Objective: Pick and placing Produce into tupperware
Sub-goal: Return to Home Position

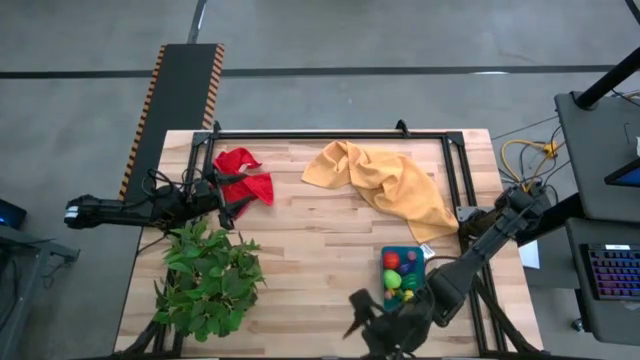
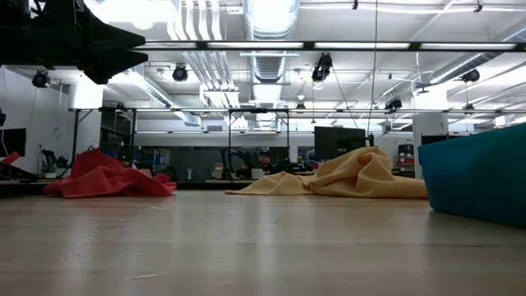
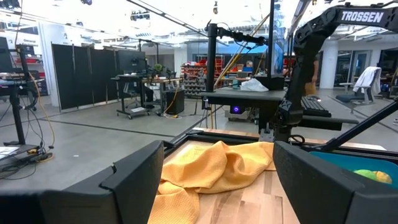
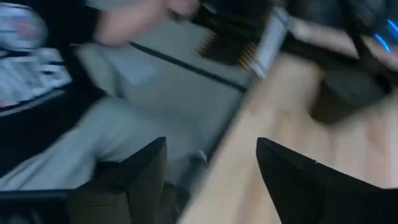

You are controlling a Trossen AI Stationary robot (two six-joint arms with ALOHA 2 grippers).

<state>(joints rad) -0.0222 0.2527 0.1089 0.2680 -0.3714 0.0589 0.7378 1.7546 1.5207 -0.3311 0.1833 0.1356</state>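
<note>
Produce [image 1: 392, 262] sits in your tupperware [image 1: 405, 249], worktop's [image 1: 320, 260] right side; none lies loose. Left gripper [image 1: 232, 203] by the red cloth [image 1: 245, 172], right gripper [image 1: 358, 318] beside the tupperware: fingers apart, empty. Only parking seems left.

This is looking like a robotics lab inside a big industrial hall; bare silver ventilation ducts [image 2: 271, 33] and long strip lights [image 2: 329, 45] are running under the high open ceiling; a grey concrete floor [image 1: 300, 40] is spreading around the pale wooden plank table [image 1: 300, 250]; a black floor plate edged with yellow-black hazard stripes [image 1: 182, 90] is lying at the table's eleven o'clock; a backlit computer keyboard [image 1: 612, 272] is glowing at its three o'clock; black wheeled workbenches [image 3: 146, 93] and dark partition panels [image 3: 81, 71] are standing beyond; a dark jointed robot arm lettered TROSSEN [image 3: 329, 22] is reaching over the wood.
</note>
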